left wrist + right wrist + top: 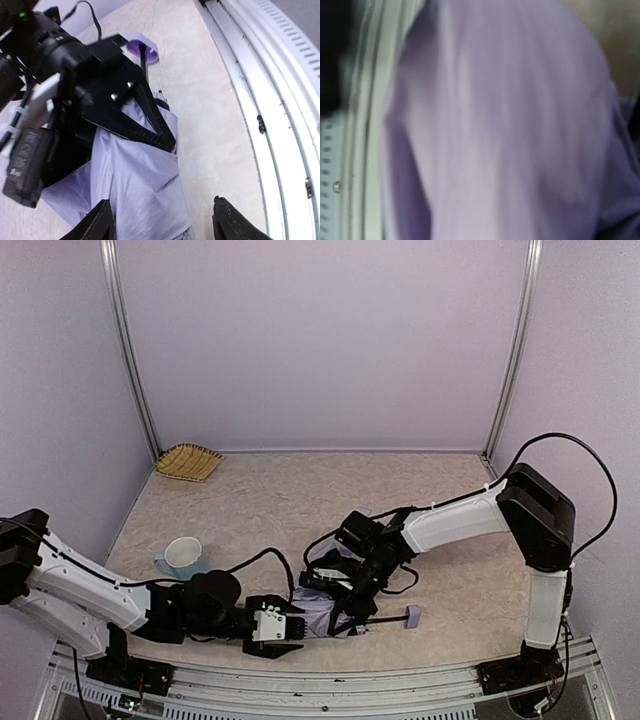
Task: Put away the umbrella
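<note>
Now I think I'm bundling the umbrella (145,195): left claw (165,226) open over it, right claw (167,142) I can't tell, squeeze next.

A beige, speckled tabletop (300,490) spreads away from the left end effector (297,632) and the right end effector (348,620), which sit close together near its front edge. Just on the near side of both runs a pale metal rail (420,680) with a slotted white strip. In the left wrist view it passes to the right of the left end effector. Well beyond both end effectors stands a plain lavender back wall (320,340). It is joined by side walls (50,390) of the same colour, far off to either side of them. Slim aluminium posts (128,340) mark the two back corners. The light is soft and even across the tabletop and walls.
</note>
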You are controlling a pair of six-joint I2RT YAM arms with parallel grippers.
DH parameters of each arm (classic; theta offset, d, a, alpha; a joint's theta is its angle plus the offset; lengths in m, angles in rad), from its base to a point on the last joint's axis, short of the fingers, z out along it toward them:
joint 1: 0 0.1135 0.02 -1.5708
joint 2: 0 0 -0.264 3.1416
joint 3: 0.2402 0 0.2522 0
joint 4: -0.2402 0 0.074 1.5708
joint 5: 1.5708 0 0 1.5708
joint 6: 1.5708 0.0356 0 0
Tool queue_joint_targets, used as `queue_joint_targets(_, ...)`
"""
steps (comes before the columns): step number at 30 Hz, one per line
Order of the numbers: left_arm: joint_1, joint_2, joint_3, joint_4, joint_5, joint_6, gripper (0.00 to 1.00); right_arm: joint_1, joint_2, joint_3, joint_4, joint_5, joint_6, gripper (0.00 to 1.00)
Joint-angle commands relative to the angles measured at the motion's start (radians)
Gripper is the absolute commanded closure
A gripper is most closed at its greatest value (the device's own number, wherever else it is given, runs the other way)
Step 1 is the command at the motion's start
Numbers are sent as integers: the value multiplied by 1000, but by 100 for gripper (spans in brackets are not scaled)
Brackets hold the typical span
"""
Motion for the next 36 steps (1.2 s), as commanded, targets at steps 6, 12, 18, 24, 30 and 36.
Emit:
queue_joint_targets(6,21,263,185,-76,-227,30,32,-3,215,28,-270,-28,-56,77)
queue_joint_targets(12,42,344,200,-92,-250,41,33,-4,234,63,-296,-39,-93,76)
queue_joint_targets(18,69,458,344,-342,-165,-23,42,-17,152,61,-216,-15,-43,57)
queue_joint_targets(24,117,572,548,-684,-1,-94,50,-42,-56,-21,-60,96,79,30)
queue_joint_targets(30,142,648,633,-806,158,-135,54,-58,-336,-176,61,324,171,24)
queue_joint_targets(36,199,714,699,-874,262,-172,56,-58,-609,-306,103,537,257,22)
